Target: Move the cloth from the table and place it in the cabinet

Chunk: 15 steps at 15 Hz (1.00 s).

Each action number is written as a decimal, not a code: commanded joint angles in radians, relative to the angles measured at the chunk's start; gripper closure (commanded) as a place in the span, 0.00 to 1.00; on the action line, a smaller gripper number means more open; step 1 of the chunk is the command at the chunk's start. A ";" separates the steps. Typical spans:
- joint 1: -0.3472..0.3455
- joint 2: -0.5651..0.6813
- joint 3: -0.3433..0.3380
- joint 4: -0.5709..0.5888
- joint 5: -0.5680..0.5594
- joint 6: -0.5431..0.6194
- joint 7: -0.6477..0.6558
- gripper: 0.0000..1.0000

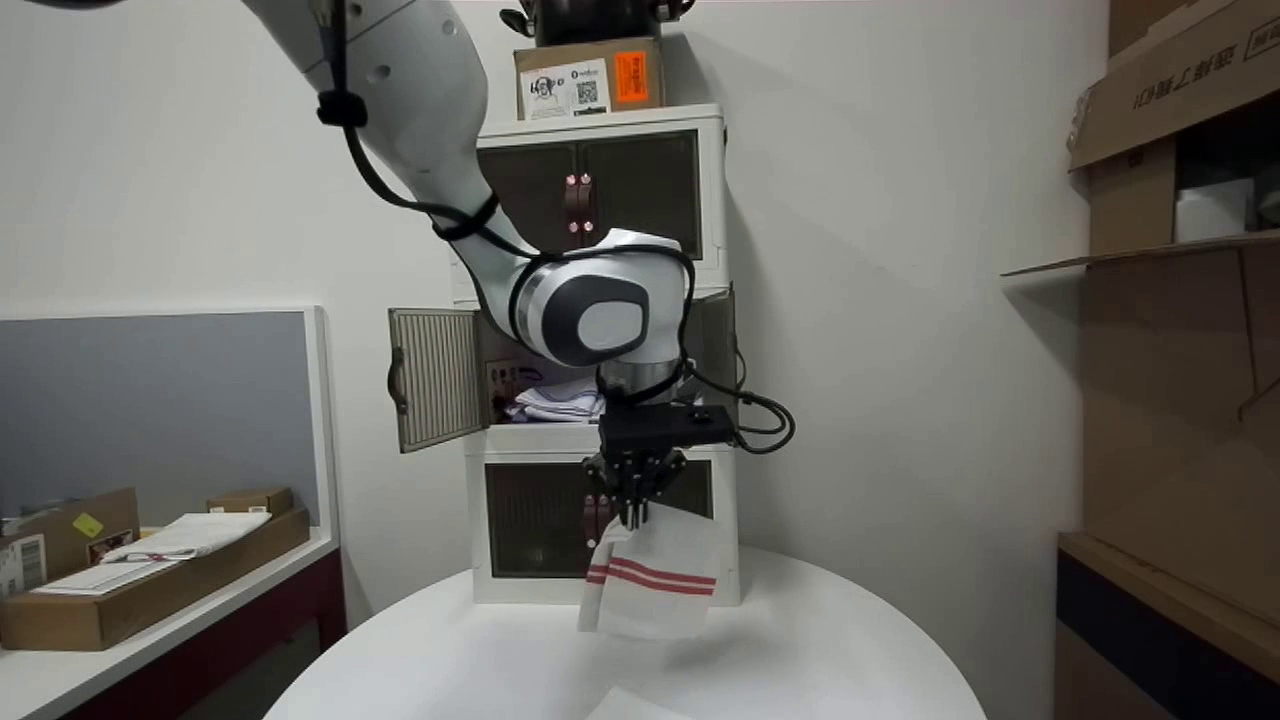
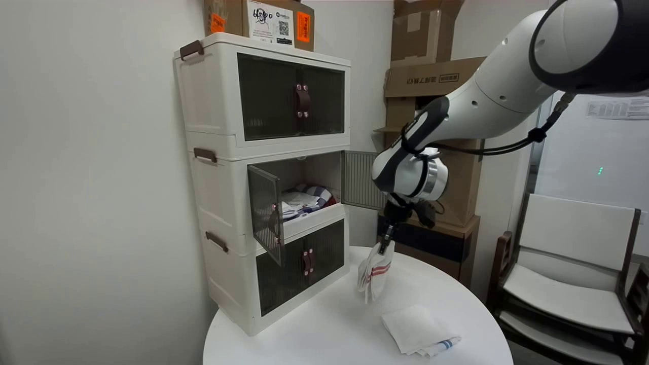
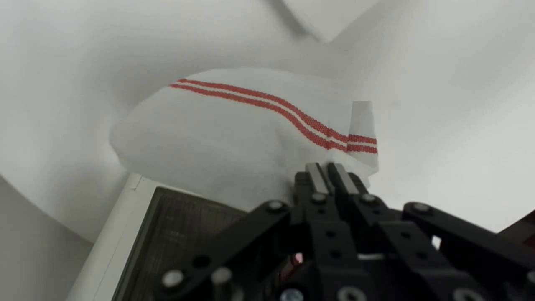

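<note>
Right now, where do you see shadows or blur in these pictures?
Wrist view: the red-striped cloth looks fairly sharp, grey shadow beside it on the white table; both exterior views: its lower edge looks soft; in an exterior view, a shadow darkens the wall beside the box atop the cabinet.

In both exterior views, a cardboard box (image 2: 233, 17) near the top is bearing a white label (image 2: 268, 23) with a QR code (image 2: 283, 28), bold black scrawl and small print, blurred beyond reading; an orange sticker (image 2: 303, 27) is carrying illegible vertical lettering. Chinese characters (image 2: 425, 80), their wording unclear, are running beside a framed mark (image 2: 448, 78) on a carton flap (image 2: 423, 90). In an exterior view, a barcode (image 1: 33, 562) is showing on a white tag (image 1: 10, 572). A paper notice (image 2: 619, 109) is displaying tiny print, unreadable, on a pale panel (image 2: 578, 147), above glowing green marks (image 2: 601, 171).
</note>
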 commanded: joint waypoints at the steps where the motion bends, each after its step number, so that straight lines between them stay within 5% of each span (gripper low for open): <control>1: 0.018 0.061 0.054 0.071 0.065 0.158 0.035 0.98; 10: 0.006 0.117 0.223 0.184 0.120 0.506 0.041 0.98; 15: -0.063 0.167 0.368 0.269 0.196 0.688 0.020 0.98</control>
